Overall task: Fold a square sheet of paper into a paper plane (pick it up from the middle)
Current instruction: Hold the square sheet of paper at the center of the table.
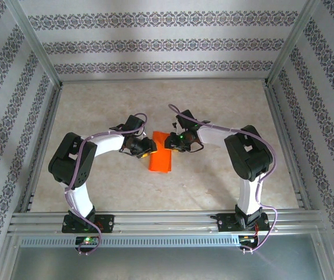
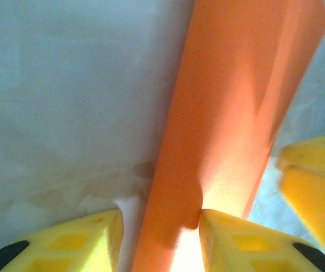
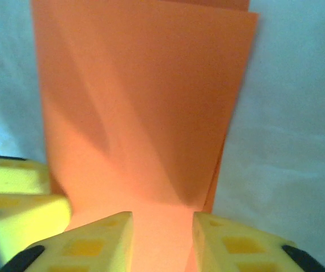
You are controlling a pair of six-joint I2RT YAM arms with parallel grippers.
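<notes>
Yellow fingers [image 2: 88,241] of the left gripper [image 2: 161,224] stand partly apart, astride the left edge of the folded square sheet of paper [image 1: 161,158]. The right gripper [image 3: 162,224] straddles its far right edge likewise. The sheet lies flat mid-table [image 1: 225,105].

The square sheet of paper [image 1: 160,157] bright orange-red, plain; claw fingers [image 3: 94,241] yellow; tabletop [image 1: 213,111] mottled beige; walls [image 1: 155,44] white with grey floral stripes.
</notes>
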